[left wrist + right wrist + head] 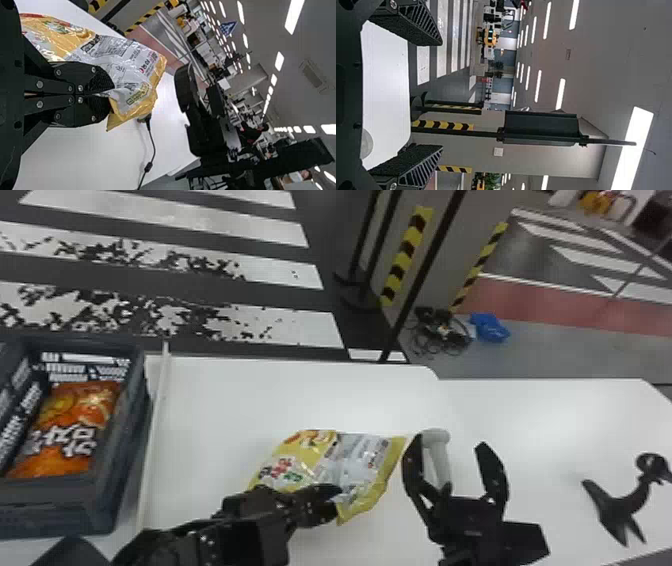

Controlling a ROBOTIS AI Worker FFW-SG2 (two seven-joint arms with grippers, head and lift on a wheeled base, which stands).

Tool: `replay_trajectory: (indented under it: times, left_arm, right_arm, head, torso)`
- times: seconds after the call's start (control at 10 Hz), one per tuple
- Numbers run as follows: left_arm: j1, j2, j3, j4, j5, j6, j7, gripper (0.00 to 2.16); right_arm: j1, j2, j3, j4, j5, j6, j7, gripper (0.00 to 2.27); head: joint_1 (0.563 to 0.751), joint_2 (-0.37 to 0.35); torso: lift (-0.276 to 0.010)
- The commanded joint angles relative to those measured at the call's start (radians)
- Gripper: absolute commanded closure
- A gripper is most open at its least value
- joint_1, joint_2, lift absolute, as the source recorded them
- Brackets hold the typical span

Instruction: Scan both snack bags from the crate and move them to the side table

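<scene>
Gripping the yellow snack bag [300, 460], the left gripper [334, 501] has it over the white table [250, 390], surface stretching beyond to the far edge; right gripper [449, 441] spread wide nearby, orange bag [75, 415] inside the crate [50, 495]!

The arms [215, 542] are black. The black fingers [492, 472] have bumpy pads, slanted ridges and round silver screws [39, 84].

The snack bag [300, 452] in the black left gripper [330, 502] is yellow with a silvery-white panel and red and green lettering. Left of that gripper, white letters cross an orange bag [60, 415] in the dark grey crate [122, 440]. Beyond the black right gripper [452, 441], yellow-and-black stripes pattern the tape [407, 255].
</scene>
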Motion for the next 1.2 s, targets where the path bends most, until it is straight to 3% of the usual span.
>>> replay_trajectory:
  times: [0.0, 0.1, 0.3, 0.5, 0.7, 0.9, 1.1]
  left_arm:
    - [-0.029, -0.024, -0.062, 0.071, -0.027, -0.004, 0.029, 0.75]
    - [-0.032, -0.033, -0.085, 0.088, -0.032, -0.001, 0.052, 0.00]
    - [-0.034, -0.038, -0.085, 0.089, -0.038, -0.001, 0.106, 0.03]
    - [-0.012, -0.025, -0.042, 0.048, -0.010, -0.001, 0.121, 0.03]
    - [0.022, -0.024, 0.031, -0.029, 0.103, -0.004, 0.147, 0.03]
    - [0.074, -0.015, 0.123, -0.107, 0.252, -0.014, 0.147, 0.03]
    - [0.140, -0.004, 0.247, -0.191, 0.342, -0.026, 0.169, 0.03]
  right_arm:
    - [0.003, 0.001, 0.000, -0.003, 0.000, 0.000, 0.000, 0.07]
    - [0.003, 0.001, 0.003, -0.003, 0.000, 0.000, 0.000, 0.07]
    - [0.003, 0.001, 0.008, -0.003, 0.000, 0.000, 0.000, 0.07]
    - [0.003, 0.001, 0.009, -0.001, 0.000, 0.004, 0.000, 0.07]
    - [0.009, 0.001, 0.009, -0.003, 0.000, 0.000, 0.000, 0.07]
    - [0.009, 0.001, 0.011, -0.001, 0.000, 0.000, 0.000, 0.07]
    - [0.012, 0.001, 0.011, -0.001, 0.000, 0.000, 0.000, 0.07]
  head:
    - [0.695, -0.350]
    - [0.695, -0.350]
    - [0.695, -0.350]
    - [0.695, -0.350]
    - [0.695, -0.350]
    - [0.695, -0.350]
    - [0.695, -0.350]
  torso:
    - [-0.099]
    - [-0.099]
    - [-0.099]
    - [-0.099]
    - [-0.099]
    - [-0.099]
    - [-0.099]
